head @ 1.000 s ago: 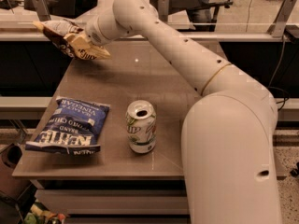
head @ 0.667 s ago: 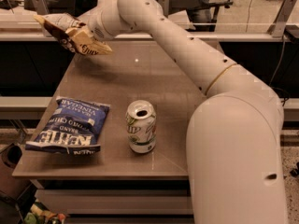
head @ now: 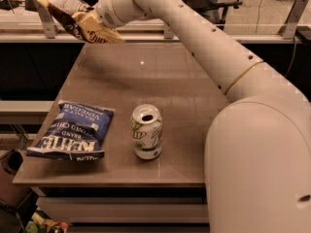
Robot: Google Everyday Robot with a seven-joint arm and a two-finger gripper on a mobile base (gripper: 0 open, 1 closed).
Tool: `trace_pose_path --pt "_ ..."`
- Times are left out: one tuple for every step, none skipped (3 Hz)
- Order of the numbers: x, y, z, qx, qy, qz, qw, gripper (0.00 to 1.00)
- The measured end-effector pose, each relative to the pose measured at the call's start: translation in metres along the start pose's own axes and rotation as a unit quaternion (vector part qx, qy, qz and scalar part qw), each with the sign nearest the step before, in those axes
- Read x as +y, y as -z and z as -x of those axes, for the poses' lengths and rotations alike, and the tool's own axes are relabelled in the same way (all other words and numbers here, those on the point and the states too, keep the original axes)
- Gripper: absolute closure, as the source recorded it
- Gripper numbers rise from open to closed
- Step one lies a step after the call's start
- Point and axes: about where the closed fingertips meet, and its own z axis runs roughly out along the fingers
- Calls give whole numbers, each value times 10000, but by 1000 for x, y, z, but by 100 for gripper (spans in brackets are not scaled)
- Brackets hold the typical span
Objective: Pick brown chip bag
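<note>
Firmly clamped in gripper [head: 81, 14]: brown chip bag [head: 95, 31], aloft over table [head: 189, 106] far-left corner, lying diagonally, pale end lower-right.

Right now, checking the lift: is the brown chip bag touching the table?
Apart. Camera view: the tool holds the brown chip bag aloft over the table's far-left corner, shadow separate below.

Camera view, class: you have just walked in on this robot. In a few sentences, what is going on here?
The robot's arm reaches over the far left corner of the table. Its gripper holds the brown chip bag in the air, clear of the tabletop, so the pick looks done. A blue Kettle chip bag lies flat near the front left edge, with an opened soda can standing upright beside it.
</note>
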Motion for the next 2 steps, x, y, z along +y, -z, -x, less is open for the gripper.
trace_pose_path --pt "-8 18 12 -35 80 -146 9999 100" --pt "-14 36 22 -35 150 -293 9995 100"
